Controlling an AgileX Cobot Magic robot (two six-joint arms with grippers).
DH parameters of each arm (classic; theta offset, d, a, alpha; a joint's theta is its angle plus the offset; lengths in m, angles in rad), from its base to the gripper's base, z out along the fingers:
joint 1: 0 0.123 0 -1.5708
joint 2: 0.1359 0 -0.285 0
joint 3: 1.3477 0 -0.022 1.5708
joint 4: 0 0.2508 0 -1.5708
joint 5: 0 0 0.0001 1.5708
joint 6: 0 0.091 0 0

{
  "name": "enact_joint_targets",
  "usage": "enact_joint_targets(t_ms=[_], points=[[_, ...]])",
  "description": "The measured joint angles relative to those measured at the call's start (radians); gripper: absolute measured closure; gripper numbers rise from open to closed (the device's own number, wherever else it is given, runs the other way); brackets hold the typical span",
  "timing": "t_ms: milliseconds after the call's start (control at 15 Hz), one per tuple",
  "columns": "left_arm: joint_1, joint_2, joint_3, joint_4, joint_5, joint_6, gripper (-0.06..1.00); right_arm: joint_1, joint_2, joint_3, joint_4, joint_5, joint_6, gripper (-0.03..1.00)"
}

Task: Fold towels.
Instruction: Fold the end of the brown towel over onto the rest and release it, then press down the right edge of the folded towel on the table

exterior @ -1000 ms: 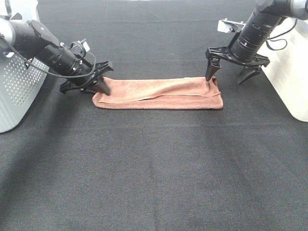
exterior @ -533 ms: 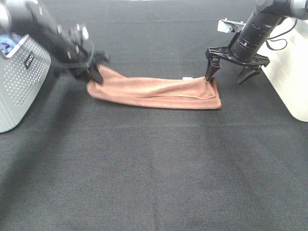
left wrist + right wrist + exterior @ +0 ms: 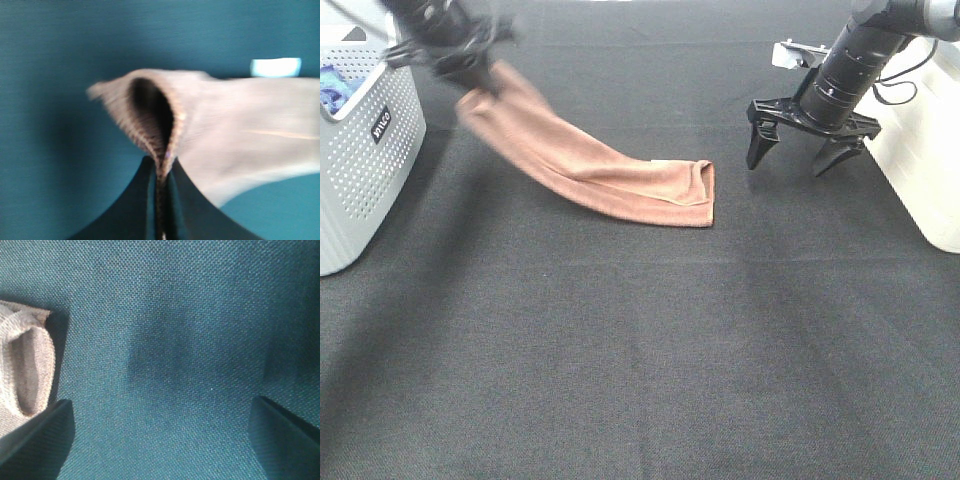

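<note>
The reddish-brown towel (image 3: 590, 165) is folded into a long strip. Its right end lies on the black table and its left end is lifted high near the basket. My left gripper (image 3: 470, 62) is shut on that raised end; in the left wrist view the fingers (image 3: 161, 200) pinch the towel's folded edge (image 3: 165, 120). My right gripper (image 3: 800, 145) is open and empty, just right of the towel's lying end, apart from it. The right wrist view shows that end of the towel (image 3: 25, 370) beside one finger (image 3: 35, 440).
A grey perforated basket (image 3: 360, 170) stands at the left edge with something blue inside. A white container (image 3: 930, 150) stands at the right edge, close behind my right arm. The black cloth table (image 3: 640, 350) stretches toward the front.
My left gripper has lifted the towel's left end up and to the left, dragging the whole strip leftward. The right end has slid away from my right gripper, which has stayed in place, open.
</note>
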Motion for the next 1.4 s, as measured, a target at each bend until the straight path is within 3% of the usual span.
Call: enact_joint_targets(t_ms=[133, 333, 533, 867, 1000, 1267, 1400], points=[[-0.064, 0.001, 0.000, -0.094, -0.011, -0.001, 0.92, 0.000, 0.000, 0.000, 0.000, 0.000, 0.000, 0.09], [-0.178, 0.024, 0.000, -0.174, -0.150, -0.001, 0.92, 0.000, 0.000, 0.000, 0.000, 0.000, 0.000, 0.09], [-0.268, 0.106, 0.000, -0.181, -0.287, -0.017, 0.92, 0.000, 0.000, 0.000, 0.000, 0.000, 0.000, 0.09], [-0.282, 0.191, 0.000, -0.180, -0.346, -0.081, 0.92, 0.000, 0.000, 0.000, 0.000, 0.001, 0.001, 0.09], [-0.290, 0.206, 0.000, -0.191, -0.362, -0.088, 0.82, 0.000, 0.000, 0.000, 0.000, 0.001, 0.002, 0.09], [-0.298, 0.212, 0.000, -0.327, -0.490, -0.103, 0.42, 0.000, 0.000, 0.000, 0.024, 0.003, 0.004, 0.09], [-0.296, 0.212, 0.000, -0.349, -0.494, -0.064, 0.40, 0.000, 0.000, 0.000, 0.048, 0.016, 0.004, 0.09]])
